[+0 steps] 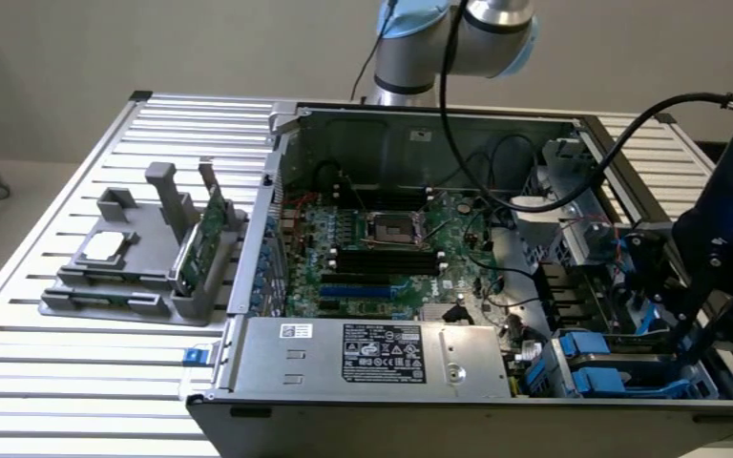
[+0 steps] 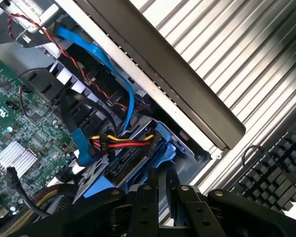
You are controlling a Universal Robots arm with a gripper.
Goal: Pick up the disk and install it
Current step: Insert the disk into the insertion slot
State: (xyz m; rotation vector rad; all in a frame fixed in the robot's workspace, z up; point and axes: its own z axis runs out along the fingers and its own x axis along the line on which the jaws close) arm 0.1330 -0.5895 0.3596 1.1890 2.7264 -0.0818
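Note:
My gripper hangs at the exterior view's right, low inside the drive bay corner of the open computer case. In the wrist view its black fingers stand close together, with a narrow gap between them and nothing held. The blue carrier frame of the disk sits in the bay, not held by the gripper. Only a blue strip of the disk shows beside the gripper in the exterior view; its metal face and label are hidden.
A blue data cable and a red-yellow-black power bundle run close to the bay. The motherboard, the power supply, a grey fixture with a chip and a green card, and a keyboard lie around.

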